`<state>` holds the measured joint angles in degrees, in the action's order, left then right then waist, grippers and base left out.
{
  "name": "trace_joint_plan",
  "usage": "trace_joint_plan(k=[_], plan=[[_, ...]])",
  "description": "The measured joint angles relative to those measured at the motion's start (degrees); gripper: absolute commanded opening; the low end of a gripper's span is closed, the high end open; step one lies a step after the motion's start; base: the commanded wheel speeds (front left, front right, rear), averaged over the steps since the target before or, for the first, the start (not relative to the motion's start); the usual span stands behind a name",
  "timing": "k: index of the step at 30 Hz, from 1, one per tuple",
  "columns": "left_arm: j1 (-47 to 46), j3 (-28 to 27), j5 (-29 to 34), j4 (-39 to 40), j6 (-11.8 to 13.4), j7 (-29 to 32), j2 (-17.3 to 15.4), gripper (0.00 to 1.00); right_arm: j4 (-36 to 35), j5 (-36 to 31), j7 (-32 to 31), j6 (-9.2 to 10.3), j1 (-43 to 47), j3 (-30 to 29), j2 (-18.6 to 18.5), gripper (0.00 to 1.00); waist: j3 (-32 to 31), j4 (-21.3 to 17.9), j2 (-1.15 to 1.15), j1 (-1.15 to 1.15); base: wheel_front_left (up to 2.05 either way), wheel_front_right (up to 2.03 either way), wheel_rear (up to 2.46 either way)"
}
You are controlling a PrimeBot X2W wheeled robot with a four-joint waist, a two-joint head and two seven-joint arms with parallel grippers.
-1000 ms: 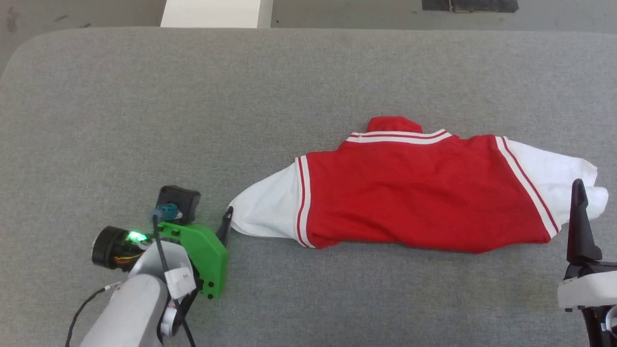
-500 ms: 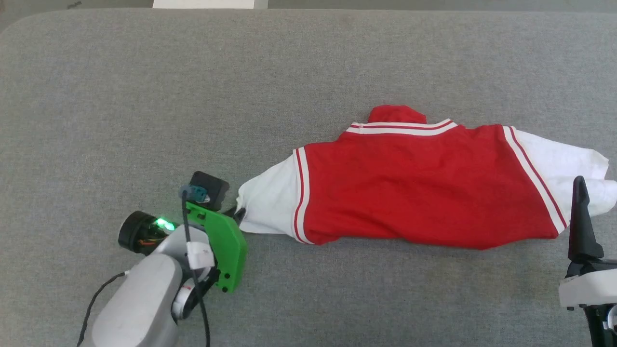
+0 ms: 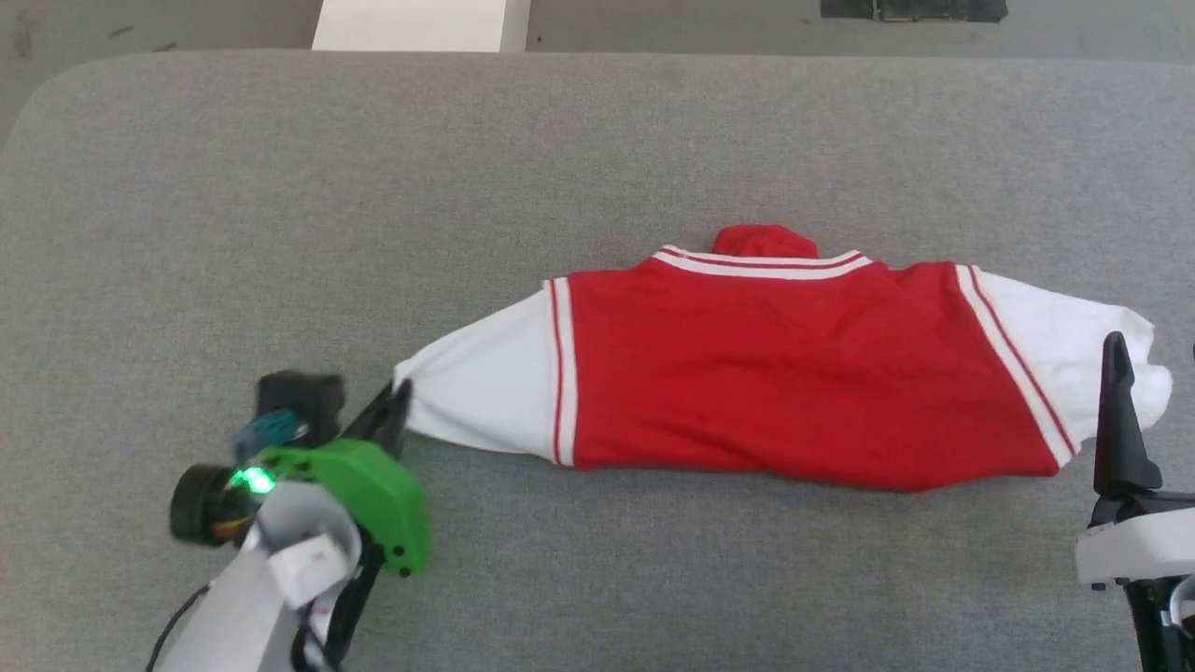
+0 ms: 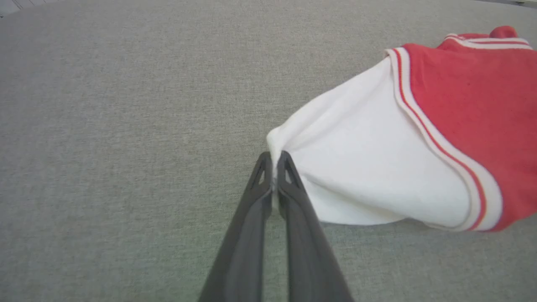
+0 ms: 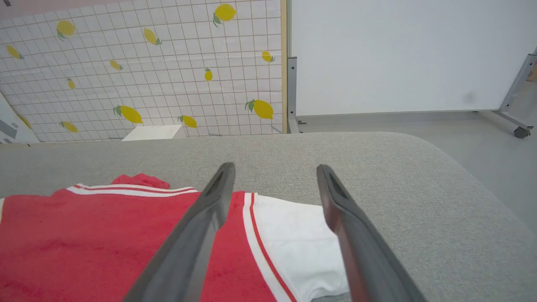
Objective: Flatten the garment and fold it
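My left claw [image 3: 400, 397] is clamped shut on the very tip of the garment's [image 3: 794, 373] white sleeve [image 4: 369, 167]. A pinch of cuff sits between its two dark fingers, and the sleeve is drawn out to a point toward them. To the left of this claw and beyond it spreads the grey fabric table top [image 3: 280, 187]. Past the table's far edge, up from the claw, stands a white block [image 3: 411, 23].

To the right of my left claw the garment lies across the table, a red body with red-and-white striped bands at each shoulder seam. Its striped neck trim [image 3: 761, 263] lies along the far edge, with a small red fold poking out beyond it.

Further right, the other white sleeve [image 5: 293, 243] lies under and between the fingers of my right claw [image 5: 273, 170]. That claw's jaws stand wide apart and hold nothing. Its fingers do not touch the cloth.

Ahead of that claw, beyond the table's rounded edge, a lemon-printed tiled panel [image 5: 147, 63] stands on the left. A plain white board [image 5: 398, 54] stands on the right, with a wheeled metal leg [image 5: 514, 105] at its far side.
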<state>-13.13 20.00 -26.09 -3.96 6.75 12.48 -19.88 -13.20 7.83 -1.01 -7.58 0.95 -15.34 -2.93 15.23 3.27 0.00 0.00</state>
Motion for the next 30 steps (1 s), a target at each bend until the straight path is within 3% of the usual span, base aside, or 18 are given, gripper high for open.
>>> trace_joint_plan(k=[8,15,23,30], plan=[[13.14,-7.94,-1.77,11.14,6.45,-3.61,-2.53,0.0,0.31,0.32,-1.54,0.0,-0.02,-3.3,0.0,1.0,0.0,0.37,0.0,0.0,0.0,0.0,0.0],[15.07,-7.19,-1.8,16.26,6.99,-3.39,-2.64,0.0,1.47,1.32,-10.03,0.0,-3.11,-3.58,-1.42,1.0,1.79,1.26,0.0,0.0,0.0,0.0,0.0],[11.61,-4.41,-0.78,17.97,6.99,-2.23,-1.9,0.0,5.89,3.36,-27.81,0.0,-12.01,-1.94,-10.47,1.0,5.38,1.82,0.0,0.0,0.0,0.0,0.0],[9.17,-2.71,-0.26,17.81,6.93,-1.98,-1.4,0.0,12.47,5.2,-32.88,0.0,-16.02,-0.23,-13.65,1.0,8.5,2.92,0.0,0.0,0.0,0.0,0.0]])
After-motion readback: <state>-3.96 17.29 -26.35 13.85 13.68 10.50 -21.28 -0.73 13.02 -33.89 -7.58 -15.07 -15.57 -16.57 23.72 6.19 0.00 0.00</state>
